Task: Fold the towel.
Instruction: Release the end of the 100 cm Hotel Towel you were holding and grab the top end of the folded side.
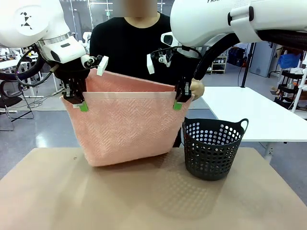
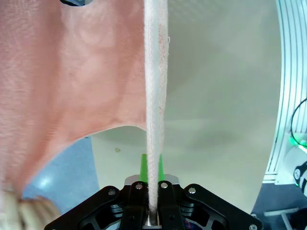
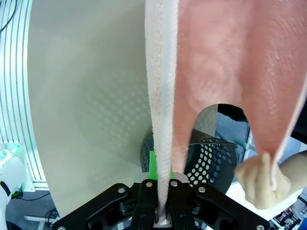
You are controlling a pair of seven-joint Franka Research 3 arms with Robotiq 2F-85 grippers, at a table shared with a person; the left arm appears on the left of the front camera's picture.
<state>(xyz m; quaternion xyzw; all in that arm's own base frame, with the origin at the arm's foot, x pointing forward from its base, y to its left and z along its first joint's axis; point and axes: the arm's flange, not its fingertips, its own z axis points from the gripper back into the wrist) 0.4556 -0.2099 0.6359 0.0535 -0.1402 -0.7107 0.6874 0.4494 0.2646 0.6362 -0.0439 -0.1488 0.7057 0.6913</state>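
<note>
Salmon-pink terry, the towel [image 1: 122, 129] hangs doubled in a sling above the tan counter [image 1: 144, 201]. Its pale hem band runs level along the top of the near layer. The left claw [image 1: 79, 103] is clamped on the towel's 10 o'clock corner and the right claw [image 1: 179, 101] on its 2 o'clock corner. Each has its green pads pressed tight against the hem.

In the left wrist view the hem rises edge-on from between the closed fingers [image 2: 139, 201], and the far layer spreads out toward 10 o'clock. The right wrist view shows the same pinch. There the far layer hangs at 1 o'clock, and a person's hand [image 3: 261, 184] at 4 o'clock grips that layer's corner.

In the front view the far edge rises behind the near one toward the person in black. The towel's lower fold sags toward 7 o'clock, close over the counter. Whether it touches the counter cannot be told.

A dark perforated basket [image 1: 213, 151] stands upright on the counter at the towel's 4 o'clock, just beside the hanging cloth.
</note>
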